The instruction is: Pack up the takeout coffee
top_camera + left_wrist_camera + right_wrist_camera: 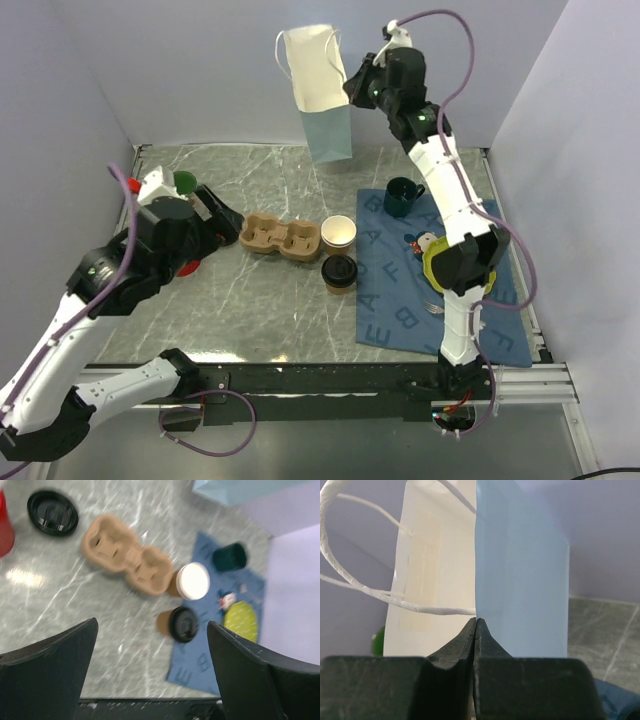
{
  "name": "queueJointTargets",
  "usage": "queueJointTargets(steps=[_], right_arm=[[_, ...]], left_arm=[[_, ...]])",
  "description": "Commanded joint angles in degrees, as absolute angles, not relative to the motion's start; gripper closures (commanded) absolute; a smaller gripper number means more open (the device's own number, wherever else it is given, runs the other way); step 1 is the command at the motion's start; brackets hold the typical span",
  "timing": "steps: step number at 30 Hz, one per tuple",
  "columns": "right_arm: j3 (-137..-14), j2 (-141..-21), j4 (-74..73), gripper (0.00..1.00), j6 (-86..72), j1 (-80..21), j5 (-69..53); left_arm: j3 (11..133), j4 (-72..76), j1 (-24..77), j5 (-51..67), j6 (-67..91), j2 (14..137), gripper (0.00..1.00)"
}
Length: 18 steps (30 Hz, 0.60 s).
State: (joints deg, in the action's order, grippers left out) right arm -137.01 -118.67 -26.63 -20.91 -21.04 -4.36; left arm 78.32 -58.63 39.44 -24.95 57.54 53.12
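- Top view: the right gripper [350,88] is raised at the far side, clenched on the top rim of a pale blue paper bag [328,135] with a white inside and white twisted handles. I cannot tell whether the bag's base touches the grey marbled table [250,310].
- The small tan kraft paper cup [340,273] with a round black plastic lid stands upright on the table. It is just beside the left edge of a blue lettered cloth mat [400,300] and well apart from the bag.
- Behind it stands an open kraft cup [338,232], just beside a tan pulp two-cup carrier [280,238].
- A dark green ceramic mug [403,197] sits on the mat's far corner.
- The left gripper [222,215] hangs near the carrier's left end, jaws spread, grasping nothing.
- Left wrist view: the left gripper [152,625] shows its two dark fingers [50,665] wide apart above the table. The small tan kraft paper cup [180,624] stands at the mat's edge. A loose black lid [52,512] lies beside a red cup [4,525].
- Right wrist view: the right gripper [476,630] has its jaws pressed together on the bag's [520,580] edge, where the blue outside meets the white inside.
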Motion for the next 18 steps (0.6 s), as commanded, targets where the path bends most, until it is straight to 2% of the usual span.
queueJointTargets(steps=[1,4,8,12,14,18], right_arm=[[-137.99,-108.39,-24.16,1.00,-20.56,-20.74,-13.41],[-135.01,-103.56,-26.28,1.00,-21.35,-20.92,-19.49],[-123.27,-95.29,-25.93,1.00,-20.39,-22.32,-34.04],[-111.38,-87.56,-26.98,1.00,-17.41,-25.13,-43.21],[-105.68,-83.86,-28.03,1.00,-16.61,-27.50,-45.17],[-102.48,-81.65,-33.82,1.00,-11.89,-34.88,-49.48]], left_arm=[[85.60,-59.23,39.37,-30.22,55.46,53.00,0.03],[88.41,-59.24,39.37,-32.51,54.41,52.65,0.03],[90.79,-60.29,39.37,-34.71,53.62,52.12,0.03],[94.21,-61.87,39.37,-36.73,53.26,51.07,0.03],[95.01,-62.23,39.37,-37.79,53.09,50.28,0.03],[97.20,-62.93,39.37,-41.03,51.95,48.17,0.03]])
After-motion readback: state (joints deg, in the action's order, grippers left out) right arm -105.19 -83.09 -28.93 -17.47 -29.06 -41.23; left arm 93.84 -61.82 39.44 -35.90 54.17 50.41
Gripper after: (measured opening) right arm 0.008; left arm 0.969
